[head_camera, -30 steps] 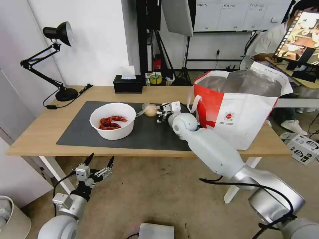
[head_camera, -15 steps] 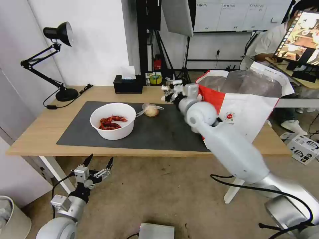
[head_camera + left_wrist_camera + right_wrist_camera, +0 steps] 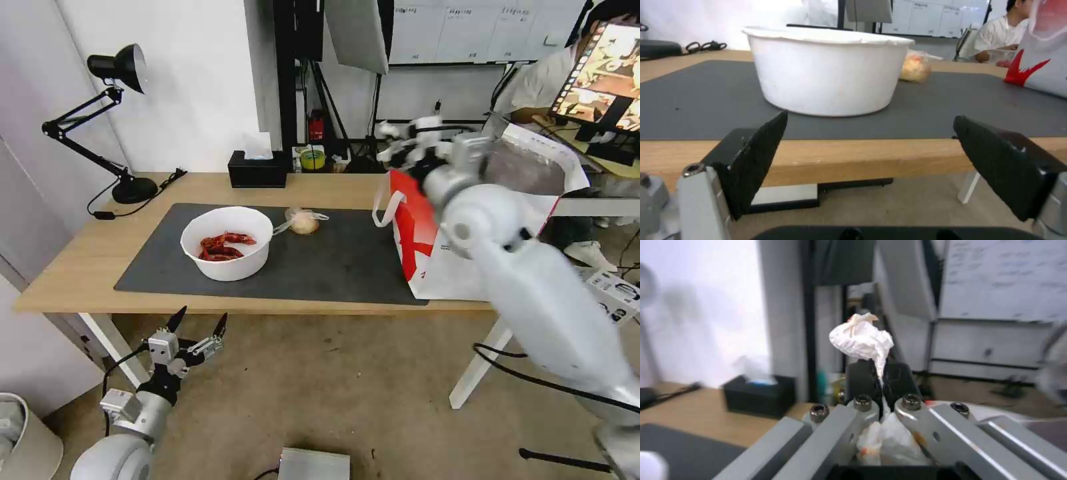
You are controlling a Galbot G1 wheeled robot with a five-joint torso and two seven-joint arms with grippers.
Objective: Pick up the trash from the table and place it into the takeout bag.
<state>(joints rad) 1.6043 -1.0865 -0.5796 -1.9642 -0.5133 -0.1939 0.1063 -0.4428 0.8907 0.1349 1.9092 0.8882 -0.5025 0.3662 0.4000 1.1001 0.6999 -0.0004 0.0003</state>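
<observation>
My right gripper is raised high over the near-left rim of the takeout bag. It is shut on a crumpled tissue, which sticks out above the fingertips. On the dark mat of the table stand the white bowl of red shells and the small clear bag with a yellowish lump. My left gripper is held open just in front of the table's front edge, facing the bowl with nothing between its fingers.
A black desk lamp stands at the table's back left and a black tissue box at the back middle. A person sits at a monitor behind the bag. A white bin stands on the floor at left.
My right arm has risen from the mat beside the small clear bag and swung up and right, carrying the tissue to above the bag's rim. The left arm has stayed still.
</observation>
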